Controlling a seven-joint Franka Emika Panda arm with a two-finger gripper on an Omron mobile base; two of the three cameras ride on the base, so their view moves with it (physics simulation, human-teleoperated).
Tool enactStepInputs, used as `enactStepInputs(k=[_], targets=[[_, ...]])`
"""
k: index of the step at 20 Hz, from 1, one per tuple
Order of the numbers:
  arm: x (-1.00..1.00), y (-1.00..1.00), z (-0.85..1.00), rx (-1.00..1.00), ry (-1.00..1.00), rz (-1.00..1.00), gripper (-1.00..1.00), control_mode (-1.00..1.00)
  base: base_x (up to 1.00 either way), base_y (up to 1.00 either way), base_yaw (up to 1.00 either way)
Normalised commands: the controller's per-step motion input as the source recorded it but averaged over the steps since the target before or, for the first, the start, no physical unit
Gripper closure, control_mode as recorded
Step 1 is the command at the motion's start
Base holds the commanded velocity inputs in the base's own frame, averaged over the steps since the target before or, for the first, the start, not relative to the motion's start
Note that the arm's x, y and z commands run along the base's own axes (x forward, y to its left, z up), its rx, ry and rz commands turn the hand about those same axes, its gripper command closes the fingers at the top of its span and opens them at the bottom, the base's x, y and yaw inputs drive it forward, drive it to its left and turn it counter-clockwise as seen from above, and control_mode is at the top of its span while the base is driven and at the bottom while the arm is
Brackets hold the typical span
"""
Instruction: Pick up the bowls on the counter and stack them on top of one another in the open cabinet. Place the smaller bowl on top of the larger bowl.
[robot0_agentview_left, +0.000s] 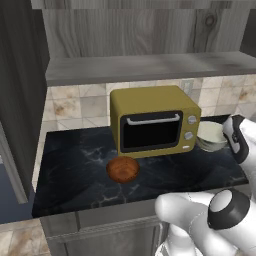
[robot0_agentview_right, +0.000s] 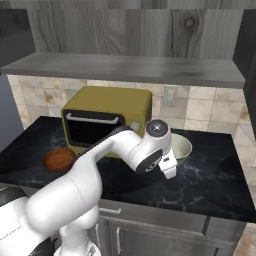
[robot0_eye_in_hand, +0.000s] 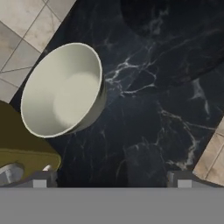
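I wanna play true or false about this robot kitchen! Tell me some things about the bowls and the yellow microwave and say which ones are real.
1. The smaller bowl sits on the counter in front of the yellow microwave. True.
2. The larger bowl is already in the open cabinet. False: it is on the counter beside the microwave.
3. The gripper is open and holds nothing. True.
4. The two bowls are stacked together. False: they are apart, on different sides of the microwave.
5. The larger bowl is full of food. False: its inside looks bare.
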Motion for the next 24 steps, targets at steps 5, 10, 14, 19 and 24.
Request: enactStepInputs(k=[5, 10, 14, 19, 24], targets=[[0.26, -0.07, -0.13, 0.01, 0.00, 0.00, -1.00, -1.00, 0.00, 0.00, 0.00], [0.21, -0.08, -0.18, 0.01, -0.01, 0.00, -1.00, -1.00, 0.00, 0.00, 0.00], [0.22, -0.07, -0.18, 0.01, -0.02, 0.00, -1.00, -1.00, 0.00, 0.00, 0.00], [0.23, -0.08, -0.17, 0.01, -0.02, 0.00, -1.00, -1.00, 0.00, 0.00, 0.00], [0.23, -0.09, -0.19, 0.02, 0.00, 0.00, -1.00, -1.00, 0.00, 0.00, 0.00]])
